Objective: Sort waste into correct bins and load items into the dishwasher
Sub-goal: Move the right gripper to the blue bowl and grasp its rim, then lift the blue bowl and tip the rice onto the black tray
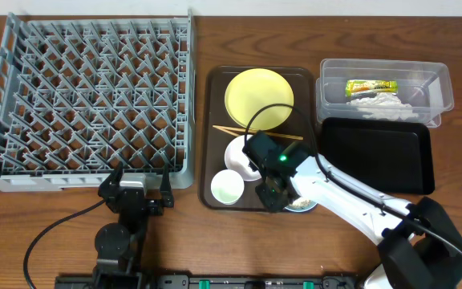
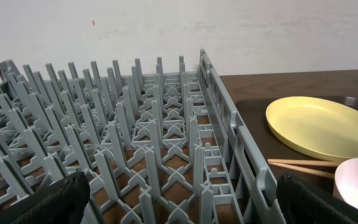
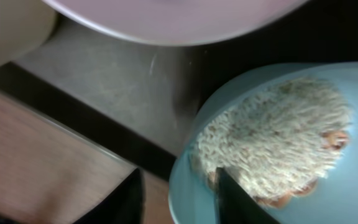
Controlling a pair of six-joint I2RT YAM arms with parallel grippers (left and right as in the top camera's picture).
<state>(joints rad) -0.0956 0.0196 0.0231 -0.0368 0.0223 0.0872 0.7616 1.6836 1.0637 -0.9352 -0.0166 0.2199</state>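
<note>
1. Target: the blue bowl (image 1: 303, 205) sits at the lower right of the brown tray (image 1: 210, 136), low centre in the overhead view, just right of a white cup (image 1: 227, 188). It holds rice (image 3: 272, 134).
2. Handling: the bowl is judged rigid, light and smooth-walled, so probably slippery. Tilting it would spill the rice. The rim is the only practical hold, and the bowl should be kept level.
3. Right pincer (image 3: 176, 183): it is over the bowl's left rim in the wrist view. One finger (image 3: 129, 199) stands outside the wall and the other (image 3: 232, 202) inside, beside the rice. The jaws are partly closed across the rim. They do not clamp it yet.
4. Left pincer (image 1: 135, 191): it is fully open and empty, at the lower edge of the rack (image 1: 87, 96), well apart from the bowl.
</note>
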